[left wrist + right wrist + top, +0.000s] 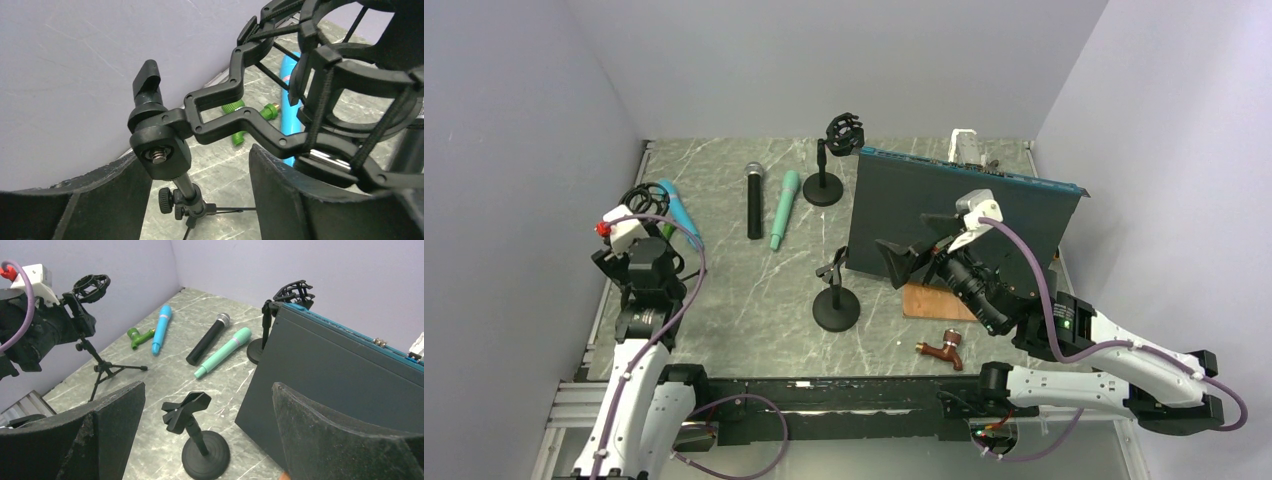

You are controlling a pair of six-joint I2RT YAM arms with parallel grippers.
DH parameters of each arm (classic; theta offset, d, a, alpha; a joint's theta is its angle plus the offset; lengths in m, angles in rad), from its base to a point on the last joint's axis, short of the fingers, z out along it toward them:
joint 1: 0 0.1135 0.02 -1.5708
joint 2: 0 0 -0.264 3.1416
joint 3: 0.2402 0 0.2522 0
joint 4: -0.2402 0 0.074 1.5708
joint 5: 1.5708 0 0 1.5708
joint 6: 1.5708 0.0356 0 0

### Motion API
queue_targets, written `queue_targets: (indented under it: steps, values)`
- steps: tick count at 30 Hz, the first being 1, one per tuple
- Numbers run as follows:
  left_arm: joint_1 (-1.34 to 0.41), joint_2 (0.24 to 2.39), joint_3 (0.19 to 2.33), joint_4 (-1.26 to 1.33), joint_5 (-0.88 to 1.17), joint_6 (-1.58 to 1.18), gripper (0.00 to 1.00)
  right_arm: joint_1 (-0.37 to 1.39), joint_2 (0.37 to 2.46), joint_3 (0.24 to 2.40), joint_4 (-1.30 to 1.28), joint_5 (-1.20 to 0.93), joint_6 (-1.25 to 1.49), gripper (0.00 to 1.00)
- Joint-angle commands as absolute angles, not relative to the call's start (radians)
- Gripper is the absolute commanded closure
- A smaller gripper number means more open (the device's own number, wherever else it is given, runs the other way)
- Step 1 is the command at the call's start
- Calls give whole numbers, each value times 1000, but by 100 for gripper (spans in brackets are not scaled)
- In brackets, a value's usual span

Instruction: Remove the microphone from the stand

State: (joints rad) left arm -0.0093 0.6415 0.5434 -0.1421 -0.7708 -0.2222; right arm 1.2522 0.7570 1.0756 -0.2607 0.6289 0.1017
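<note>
1. The left end effector (200, 167) is spread wide. Its two dark fingers (280, 195) sit either side of the pivot joint of the tripod stand (165, 145), and I can't see them pressing on it.
2. That stand's shock mount (325, 95) is a ring with nothing in it. The blue microphone (680, 212) lies flat on the desk (724, 290) just behind it, with a green fitting (139, 336) beside its tail end.
3. The black microphone (754, 200) and the mint-green microphone (784, 210) lie side by side on the desk further back, close together but not touching. Neither sits in a holder. Any print on the three mics is too small to read.
4. The right end effector (208, 387) is also wide open, held high to the right of the clip stand (197, 432). That one has a round base and its clip is bare.
5. A second shock-mount stand (836, 150) stands at the back on a round base, right by the corner of a dark panel (954, 215) that leans upright with a teal top edge.
6. Near the right arm a copper-coloured plate (934, 300) lies flat, and a small brown tap (942, 349) sits in front of it.
</note>
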Motion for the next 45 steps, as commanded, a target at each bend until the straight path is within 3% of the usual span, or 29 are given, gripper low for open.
queue_targets:
  steps: [1, 4, 5, 6, 7, 19, 25, 33, 44, 45]
  values:
    - [-3, 658, 550, -92, -757, -218, 35, 1249, 754, 1074, -241, 646, 118, 0]
    - [-3, 677, 561, -119, -762, -227, 52, 1250, 749, 1067, -237, 644, 121, 0]
    - [-3, 677, 565, -132, -757, -236, 64, 1250, 748, 1067, -238, 644, 124, 0]
    - [-3, 671, 566, -139, -751, -244, 92, 1250, 746, 1065, -238, 645, 128, 0]
    - [-3, 664, 565, -148, -741, -257, 100, 1251, 744, 1063, -236, 645, 129, 0]
    - [-29, 520, 592, -346, -453, -462, 100, 1250, 763, 1059, -231, 643, 119, 0]
    - [-158, 527, 596, -338, -301, -541, 100, 1247, 804, 1061, -208, 628, 104, 0]
    - [-504, 697, 640, -186, -329, -461, 100, 1242, 858, 1076, -193, 590, 108, 0]
    - [-676, 888, 662, -97, -355, -488, 100, 1227, 877, 1084, -198, 583, 117, 0]
    - [-677, 892, 669, -105, -335, -493, 97, 1226, 881, 1086, -199, 581, 117, 0]
